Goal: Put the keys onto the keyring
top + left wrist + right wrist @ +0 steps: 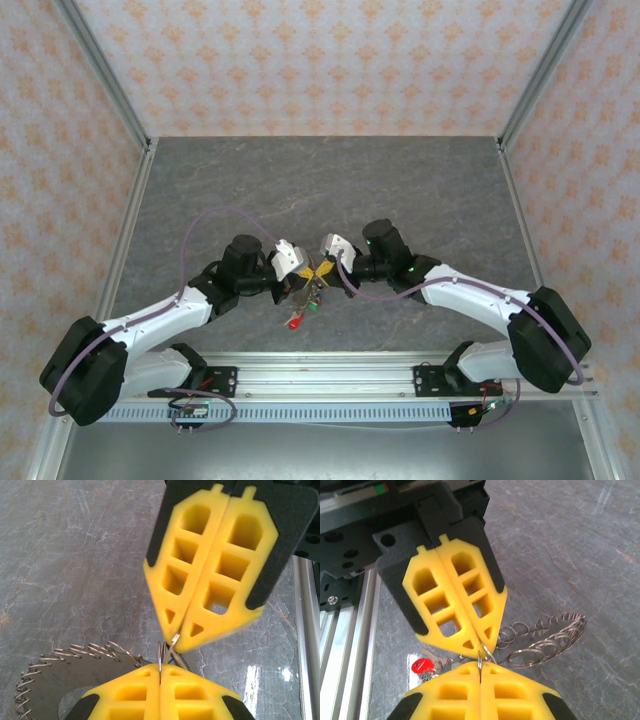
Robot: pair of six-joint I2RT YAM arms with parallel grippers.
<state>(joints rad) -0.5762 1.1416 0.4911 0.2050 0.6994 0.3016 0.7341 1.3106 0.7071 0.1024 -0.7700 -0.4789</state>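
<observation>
- Left gripper (160,674) is sitting fully closed, yellow pads flush, and is pinching a thin wire at its very tip.
- Right gripper (179,630) is doing the same: closed tight, nipping a bit of wire, tip to tip with the left one and almost touching it.
- The wire in both pinches is looking like part of the large thin grey-brown ribbed wire keyring (542,649). I can't tell whether it's the ring itself or a key's small loop.
- The keyring is fanning out sideways from the pinch point. It's throwing a shadow on the grey stone-patterned tabletop (400,190), so I'm judging it lifted, mid-table, just ahead of the arm bases.
- The small tagged metal keys (300,312) are hanging in a cluster right below the two tips.
- Step in hand, as I'm reading it: feeding a key loop onto the wire.
- Doing it well:
  - keeping one arm still as the anchor and moving only the other
  - sliding along the wire rather than pulling away from it
  - avoiding wrist twist, since wire this thin is likely to slip out of flat pads
- Counting:
  - two grippers, both closed
  - one keyring
  - one red tag (422,666)
  - one green tag (313,306)
  - the rest of the cluster is too small to count
</observation>
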